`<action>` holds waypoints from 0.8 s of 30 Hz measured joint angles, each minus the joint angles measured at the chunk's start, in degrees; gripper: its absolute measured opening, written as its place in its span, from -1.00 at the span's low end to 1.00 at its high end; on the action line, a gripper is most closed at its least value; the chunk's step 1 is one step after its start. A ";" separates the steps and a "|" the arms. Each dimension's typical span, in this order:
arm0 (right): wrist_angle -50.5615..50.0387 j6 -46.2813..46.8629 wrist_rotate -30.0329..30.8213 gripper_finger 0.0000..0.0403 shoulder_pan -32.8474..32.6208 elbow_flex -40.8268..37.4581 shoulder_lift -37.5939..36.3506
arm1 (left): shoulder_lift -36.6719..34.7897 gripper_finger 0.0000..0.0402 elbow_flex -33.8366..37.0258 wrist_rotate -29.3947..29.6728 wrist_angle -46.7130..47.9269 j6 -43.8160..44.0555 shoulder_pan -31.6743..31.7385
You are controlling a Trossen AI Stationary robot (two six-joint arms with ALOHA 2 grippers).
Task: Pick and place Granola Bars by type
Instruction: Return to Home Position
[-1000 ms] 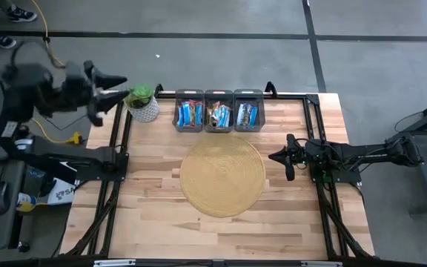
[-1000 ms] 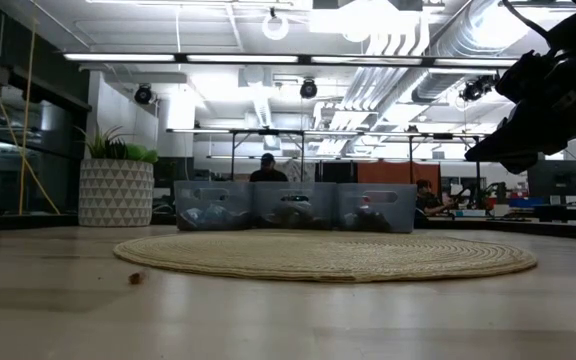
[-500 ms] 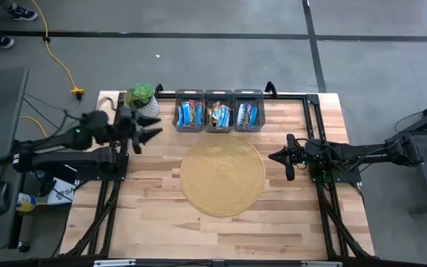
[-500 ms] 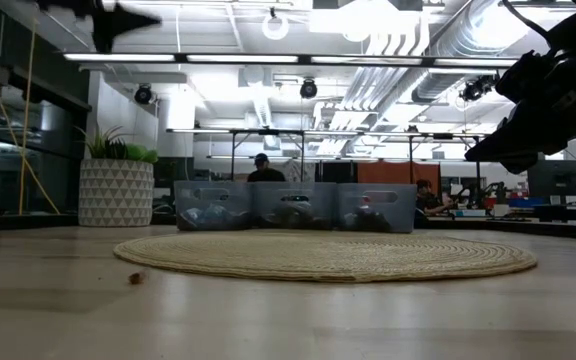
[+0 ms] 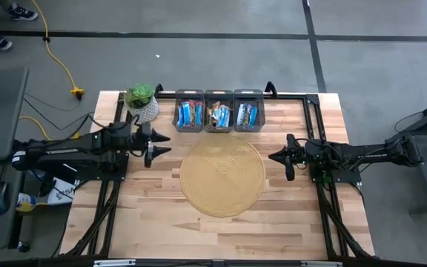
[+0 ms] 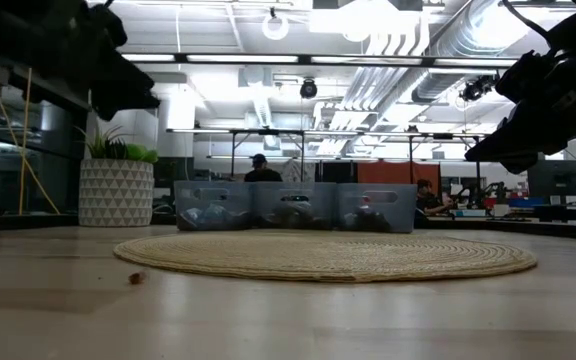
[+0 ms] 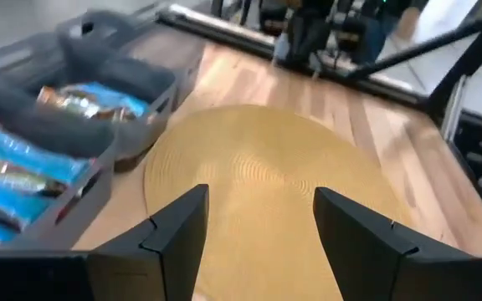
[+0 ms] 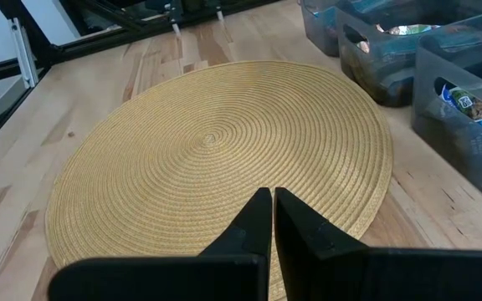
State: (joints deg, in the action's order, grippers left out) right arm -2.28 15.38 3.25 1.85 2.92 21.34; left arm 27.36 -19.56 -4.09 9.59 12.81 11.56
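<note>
The granola bars lie inside three dark grey bins point(image 5: 219, 111) at the table's far edge, in blue-and-white, red and gold wrappers, mixed within each bin. Blue bars point(image 7: 23, 171) show blurred in the left wrist view. My left gripper point(image 5: 165, 144) is open and hovers above the table just left of the round woven mat point(image 5: 222, 176), pointing right; in its wrist view the fingers point(image 7: 258, 230) stand apart over the mat. My right gripper point(image 5: 273, 157) is shut and hangs at the mat's right edge, pointing left; its wrist view shows the fingers point(image 8: 272, 213) closed over the mat.
A potted plant point(image 5: 142, 102) in a white pot stands at the table's far-left corner, just beyond my left gripper. The dark frame rails run along both sides of the table. A small crumb point(image 6: 136, 277) lies on the wood near the mat. People sit in the room behind.
My left arm has swung in from high beyond the table's far-left corner, down and toward the right and near side, past the plant, and now hovers left of the mat with its fingers open. The bars and bins have stayed put.
</note>
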 joint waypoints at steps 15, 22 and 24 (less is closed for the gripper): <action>0.00 0.00 0.00 -1.00 -0.01 0.00 0.00 | -11.84 0.06 11.13 -3.34 -21.79 -6.09 0.01; 0.00 0.01 0.00 -1.00 0.00 0.00 0.00 | -19.56 0.06 11.11 -2.92 -15.29 -8.15 0.01; 0.00 0.00 -0.01 -1.00 -0.01 0.00 0.01 | -21.93 0.06 11.11 -2.96 -12.66 -8.44 0.01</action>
State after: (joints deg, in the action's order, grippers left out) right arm -2.28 15.38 3.25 1.84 2.92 21.35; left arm 5.43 -8.45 -7.05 -3.07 4.36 11.57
